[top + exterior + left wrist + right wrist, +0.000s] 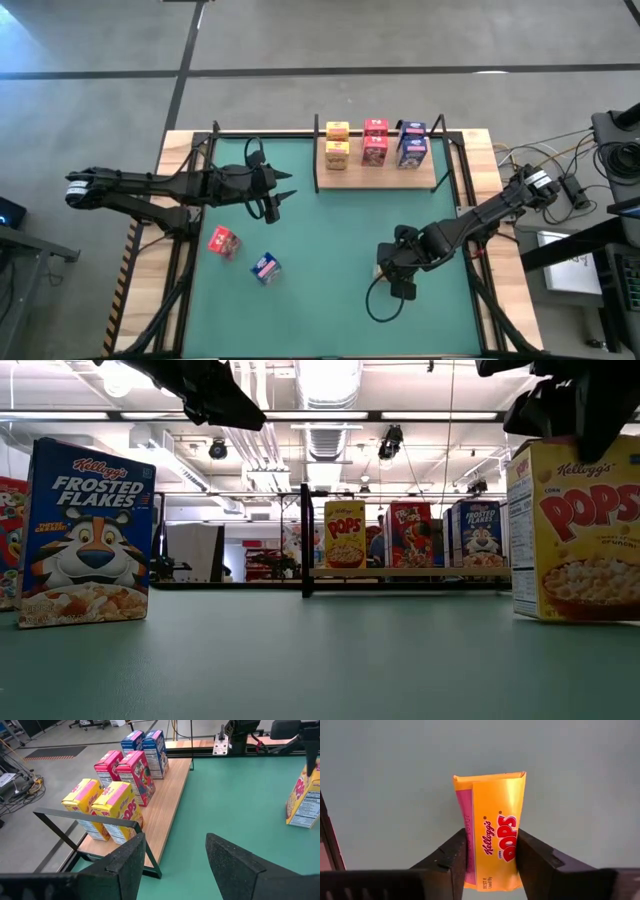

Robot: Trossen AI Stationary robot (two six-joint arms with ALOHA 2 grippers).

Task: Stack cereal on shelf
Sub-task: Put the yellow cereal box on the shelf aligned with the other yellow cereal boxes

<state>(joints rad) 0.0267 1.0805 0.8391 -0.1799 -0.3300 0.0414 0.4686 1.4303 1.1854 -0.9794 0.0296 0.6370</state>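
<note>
Shelf (380, 172): light-wood board with black corner posts, at 12 o'clock on the green mat (330, 270) of the counter (180, 150). Holds six cereal boxes in pairs: two yellow boxes (337, 144), two red boxes (375, 141), two blue boxes (412, 143)

Loose stock on the mat at 8 o'clock: one red box (223, 242) and one blue Frosted Flakes box (265, 267), near each other but apart

Right gripper (398, 272): at 4 o'clock on the mat, fingers (450, 855) clamped on either side of a yellow Corn Pops box (492, 840); the box stands upright on the mat

Left gripper (277, 195): at 10 o'clock, above the mat, fingers (125, 860) spread apart, nothing between them, facing the shelf
</note>
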